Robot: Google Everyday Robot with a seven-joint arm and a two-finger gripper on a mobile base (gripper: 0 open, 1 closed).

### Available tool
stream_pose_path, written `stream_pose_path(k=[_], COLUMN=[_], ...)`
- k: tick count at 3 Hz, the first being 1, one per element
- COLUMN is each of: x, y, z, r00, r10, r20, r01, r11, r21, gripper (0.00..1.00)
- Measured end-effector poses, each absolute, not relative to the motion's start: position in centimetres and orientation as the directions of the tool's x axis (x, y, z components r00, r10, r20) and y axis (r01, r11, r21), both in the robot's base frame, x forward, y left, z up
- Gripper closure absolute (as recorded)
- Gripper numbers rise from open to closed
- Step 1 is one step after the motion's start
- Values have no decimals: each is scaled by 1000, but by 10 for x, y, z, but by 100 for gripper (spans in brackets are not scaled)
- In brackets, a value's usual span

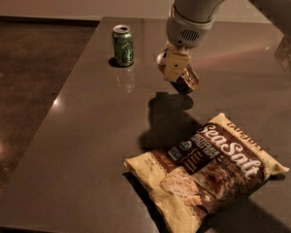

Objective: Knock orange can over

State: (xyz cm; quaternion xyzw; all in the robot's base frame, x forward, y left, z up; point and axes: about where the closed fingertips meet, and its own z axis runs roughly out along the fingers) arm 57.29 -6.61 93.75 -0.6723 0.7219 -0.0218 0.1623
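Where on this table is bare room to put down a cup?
Bare: the dark grey tabletop left of the yellow sea-salt chip bag, in front of the green drink can. Crowded: mid-table, where the gripper hangs at the tilted orange-brown can.

Downward end effector (178, 73) at upper centre.

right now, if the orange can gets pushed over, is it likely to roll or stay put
The orange can looks small and tilted at the gripper, so it probably tips easily. Its round body would likely roll on the smooth, glossy table. The chip bag nearby might stop it.
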Motion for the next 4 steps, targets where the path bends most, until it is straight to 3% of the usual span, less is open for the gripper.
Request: stream_pose_path(k=[1,2,4], x=[572,569,563], y=[-46,-28,-16], z=[930,912,889], r00=[36,117,190], r10=[-989,-992,-981], r20=[-143,-49,47], r01=[-967,-965,-956], r11=[2,-102,-195], r21=[-255,-242,-219], gripper=[84,53,6])
